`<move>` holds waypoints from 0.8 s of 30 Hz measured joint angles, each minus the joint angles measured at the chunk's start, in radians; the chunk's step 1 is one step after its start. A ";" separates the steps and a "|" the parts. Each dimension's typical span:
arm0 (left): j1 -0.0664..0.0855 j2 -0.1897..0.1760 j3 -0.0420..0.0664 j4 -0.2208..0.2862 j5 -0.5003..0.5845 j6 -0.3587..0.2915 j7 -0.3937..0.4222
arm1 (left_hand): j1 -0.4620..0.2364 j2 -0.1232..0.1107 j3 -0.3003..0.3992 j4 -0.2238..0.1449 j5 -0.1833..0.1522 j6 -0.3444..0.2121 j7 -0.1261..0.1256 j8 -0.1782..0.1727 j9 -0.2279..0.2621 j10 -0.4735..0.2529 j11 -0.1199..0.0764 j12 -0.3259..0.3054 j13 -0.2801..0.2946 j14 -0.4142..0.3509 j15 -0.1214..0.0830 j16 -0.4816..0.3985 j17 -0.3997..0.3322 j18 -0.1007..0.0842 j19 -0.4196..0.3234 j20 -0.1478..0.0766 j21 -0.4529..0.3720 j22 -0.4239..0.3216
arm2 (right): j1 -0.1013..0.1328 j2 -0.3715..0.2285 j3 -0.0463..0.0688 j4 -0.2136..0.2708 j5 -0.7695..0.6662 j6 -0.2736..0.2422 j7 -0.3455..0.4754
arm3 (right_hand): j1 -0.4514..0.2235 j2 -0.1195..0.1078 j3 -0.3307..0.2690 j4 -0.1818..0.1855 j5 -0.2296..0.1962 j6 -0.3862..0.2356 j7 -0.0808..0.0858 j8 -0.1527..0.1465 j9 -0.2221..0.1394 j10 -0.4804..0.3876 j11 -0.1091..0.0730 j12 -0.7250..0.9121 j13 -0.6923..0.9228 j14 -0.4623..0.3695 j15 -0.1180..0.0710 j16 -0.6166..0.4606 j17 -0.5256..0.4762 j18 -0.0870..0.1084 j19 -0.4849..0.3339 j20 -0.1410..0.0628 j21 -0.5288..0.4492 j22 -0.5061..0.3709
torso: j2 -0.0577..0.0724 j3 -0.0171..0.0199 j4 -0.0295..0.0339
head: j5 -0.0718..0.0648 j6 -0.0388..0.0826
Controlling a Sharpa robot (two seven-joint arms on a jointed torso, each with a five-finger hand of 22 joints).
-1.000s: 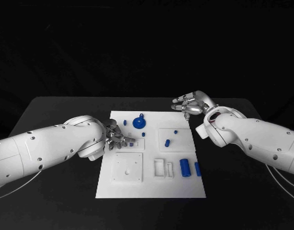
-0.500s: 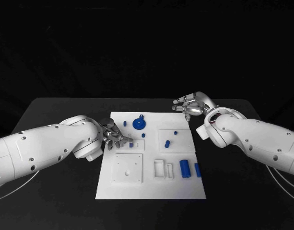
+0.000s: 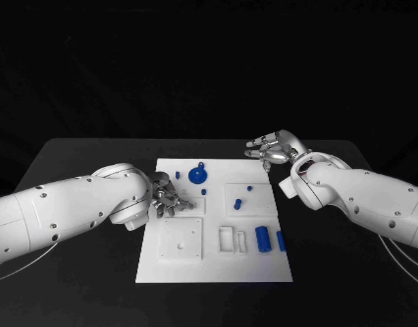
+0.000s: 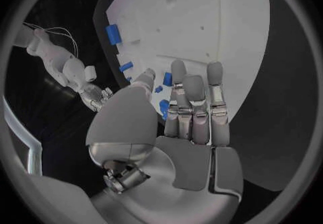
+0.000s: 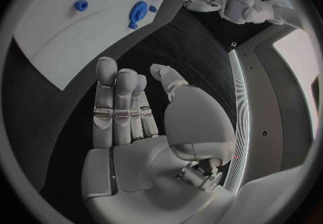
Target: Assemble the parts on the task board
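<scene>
The white task board [image 3: 215, 267] lies in the middle of the table. Blue parts sit on it: a round knob [image 3: 198, 176], small pegs [image 3: 237, 202] and a cylinder [image 3: 263, 238]. My left hand [image 3: 167, 197] hovers low over the board's left edge, beside a raised square plate [image 3: 182, 238]. In the left wrist view, a small blue part [image 4: 163, 108] sits on the board beyond this hand's [image 4: 182, 121] thumb and fingers. My right hand [image 3: 273, 148] hangs past the board's far right corner. Its fingers [image 5: 118, 111] are straight, the thumb is apart, and it holds nothing.
Two narrow white slots [image 3: 227, 238] lie near the board's front middle. Black table [image 3: 82, 157] surrounds the board on all sides. My right forearm [image 3: 366, 197] crosses the table to the right of the board.
My left hand has shifted only slightly at the board's left edge. The right hand has stayed where it was.
</scene>
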 measured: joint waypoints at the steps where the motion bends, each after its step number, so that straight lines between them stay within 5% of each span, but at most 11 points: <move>1: 0.000 0.002 0.000 -0.001 -0.002 0.005 -0.002 | 0.000 0.000 0.000 0.000 0.000 0.000 0.000 0.000 0.000 0.000 0.000 0.000 0.000 0.000 0.000 0.000 0.000 0.000 0.000 0.000 0.000 0.000 | 0.000 0.000 0.000 0.000 0.000 0.000 0.000 | 0.000 0.000 0.000 0.000 0.000 0.000 0.000 0.000 0.000 0.000 0.000 0.000 0.000 0.000 0.000 0.000 0.000 0.000 0.000 0.000 0.000 0.000 | 0.000 0.0000 -0.0001 | 0.000 0.000; 7: 0.002 0.016 0.000 -0.012 -0.014 0.023 -0.011 | -0.006 0.006 0.006 0.006 0.004 0.001 -0.001 0.002 0.005 0.000 0.000 0.000 0.000 0.000 0.000 0.004 0.000 0.000 0.000 0.000 0.000 0.000 | 0.000 -0.001 0.000 0.001 0.000 0.000 0.000 | 0.000 0.000 0.000 0.000 0.000 0.000 0.000 0.000 0.000 0.000 0.000 0.000 0.000 0.000 0.000 0.000 0.000 0.000 0.000 0.000 0.000 0.000 | 0.001 0.0001 -0.0010 | -0.003 -0.001; 15: 0.002 0.025 0.000 -0.024 -0.019 0.028 -0.015 | -0.008 0.068 -0.024 -0.024 0.004 0.004 -0.004 0.008 0.005 0.000 0.000 0.000 0.003 0.000 0.000 0.008 -0.009 0.000 0.000 0.000 0.012 0.000 | 0.000 -0.002 0.000 0.003 0.001 0.000 0.000 | 0.000 0.000 0.000 0.000 0.000 0.000 0.000 0.000 0.000 0.000 0.000 0.000 0.000 0.001 -0.001 0.000 0.000 0.000 0.000 0.000 0.000 0.000 | 0.000 -0.0002 0.0002 | -0.007 -0.002; 24: 0.002 0.037 0.000 -0.038 -0.020 0.028 -0.017 | -0.008 0.088 -0.031 -0.031 0.004 0.007 -0.003 0.004 0.004 0.000 0.000 0.000 0.003 0.000 0.000 0.008 -0.010 0.000 0.000 0.000 0.012 0.000 | 0.000 -0.002 0.000 0.004 0.001 0.000 -0.001 | 0.000 0.000 0.000 0.000 0.000 0.000 0.000 0.000 0.000 0.000 0.000 0.000 0.000 0.004 -0.004 0.000 0.000 0.000 0.000 0.000 0.000 0.000 | -0.001 -0.0012 0.0007 | -0.009 -0.004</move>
